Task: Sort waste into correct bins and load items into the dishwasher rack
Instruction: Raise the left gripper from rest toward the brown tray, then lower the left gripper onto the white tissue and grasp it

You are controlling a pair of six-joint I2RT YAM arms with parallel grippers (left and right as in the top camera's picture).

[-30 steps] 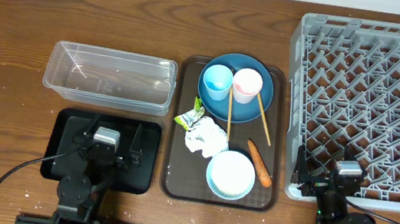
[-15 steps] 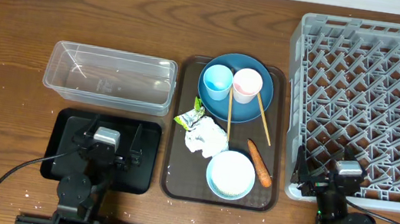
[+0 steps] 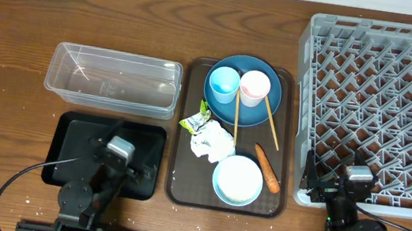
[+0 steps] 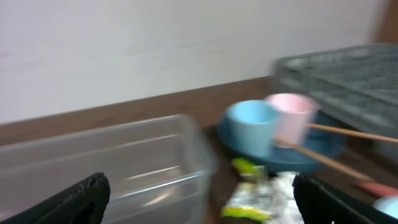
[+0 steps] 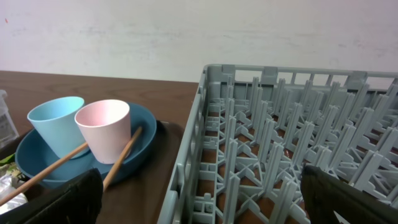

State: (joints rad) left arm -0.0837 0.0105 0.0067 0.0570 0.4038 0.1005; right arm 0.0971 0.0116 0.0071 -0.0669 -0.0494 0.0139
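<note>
On the brown serving tray (image 3: 179,177) a dark blue plate (image 3: 254,115) holds a light blue cup (image 3: 223,84), a pale pink cup (image 3: 254,88) and two chopsticks (image 3: 270,122). In front lie a green-yellow wrapper (image 3: 196,120), crumpled white paper (image 3: 213,142), a carrot (image 3: 267,168) and a pale blue bowl (image 3: 237,179). The clear tub (image 3: 115,80) and black tray (image 3: 70,145) are on the left, the grey rack (image 3: 385,91) on the right. My left gripper (image 3: 127,145) (image 4: 199,202) is open and empty over the black tray. My right gripper (image 3: 346,175) (image 5: 202,199) is open and empty at the rack's front left corner.
The left wrist view is blurred; it shows the tub (image 4: 106,168), both cups and the wrapper (image 4: 249,186). The right wrist view shows the rack wall (image 5: 186,168) close ahead and the plate (image 5: 143,134) to the left. A few white specks (image 3: 29,202) lie at the front left.
My left wrist has swung a little to the right, toward the brown tray. The right arm and all the objects have not moved.
</note>
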